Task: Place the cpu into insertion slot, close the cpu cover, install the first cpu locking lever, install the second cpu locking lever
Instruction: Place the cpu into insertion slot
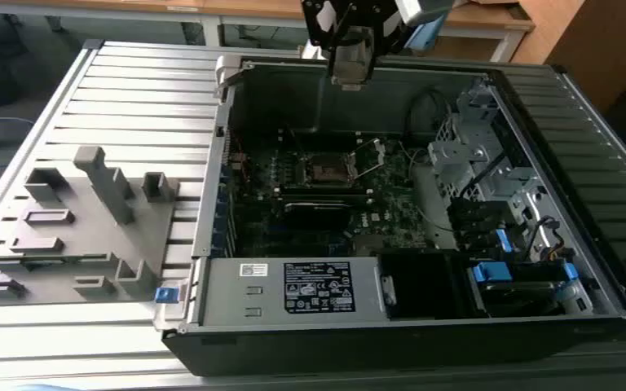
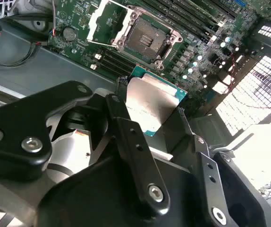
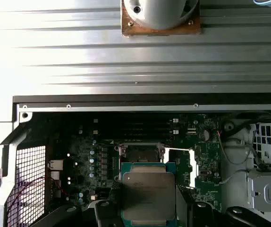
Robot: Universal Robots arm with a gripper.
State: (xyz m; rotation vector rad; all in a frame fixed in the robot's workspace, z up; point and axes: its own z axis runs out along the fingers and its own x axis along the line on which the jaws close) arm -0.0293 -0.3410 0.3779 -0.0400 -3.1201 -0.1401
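Fig.: CPU carry, step 1 of 4. The gripper (image 1: 348, 75) hangs over the open PC case (image 1: 213, 204), which lies on the slatted metal surface (image 1: 128, 90) toward the exterior view's right. A grey fixture tray (image 1: 74, 236) sits near the surface's edge at the exterior view's left.

Jaws: pinching the CPU (image 2: 152, 101) by two opposite edges, metal lid facing the cam in both wrist views. The chip is in the air, apart from the motherboard (image 1: 400, 216).

The insertion slot (image 3: 139, 153) is bare, a dark square recess w/ silvery rim near the board's middle. The CPU cover (image 3: 180, 163) stands swung up just beside it, so the slot is open from above.

Status (judged): placement is in hand and the chip isn't seated. Cover and both levers aren't done.

Requirement (judged): the chip needs to sit square to the slot rim, centred over the recess and held flat, w/ no tilt and no sideways drag across the contacts. Whether the chip's corner mark matches the slot can't be told.
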